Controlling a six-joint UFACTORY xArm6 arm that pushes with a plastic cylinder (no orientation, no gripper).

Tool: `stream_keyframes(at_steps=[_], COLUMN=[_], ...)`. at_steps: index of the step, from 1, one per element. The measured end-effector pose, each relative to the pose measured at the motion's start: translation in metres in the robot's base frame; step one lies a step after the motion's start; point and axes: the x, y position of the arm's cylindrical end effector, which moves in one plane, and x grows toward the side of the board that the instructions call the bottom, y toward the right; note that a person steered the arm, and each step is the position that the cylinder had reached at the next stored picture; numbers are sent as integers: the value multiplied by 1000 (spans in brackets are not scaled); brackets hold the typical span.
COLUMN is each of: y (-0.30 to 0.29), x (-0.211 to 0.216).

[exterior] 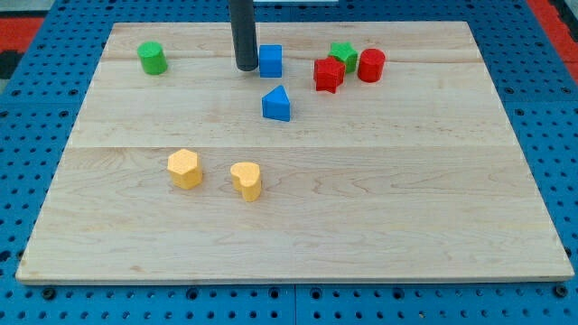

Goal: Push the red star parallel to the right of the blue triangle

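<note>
Rod near the wooden tabletop (298,226) top edge.
My tip (246,68) sits just left of the blue cube (271,60); red star (328,74) lies right of the blue triangle (277,104) (end effector state: can't tell).

A pale wooden board (298,226) of joined planks fills most of the scene. It rests on a blue pegboard table (36,307) dotted with small holes, showing on the left, right and near sides. Red surfaces (18,23) appear at both far corners. Lighting is even.

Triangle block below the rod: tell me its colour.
Blue triangle, clearest in the camera view.
</note>
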Motion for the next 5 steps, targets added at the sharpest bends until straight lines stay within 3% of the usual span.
stream_keyframes(at_steps=[1, 3, 4, 5], y=[-2, -49, -45, 15], x=[0, 81, 87, 73])
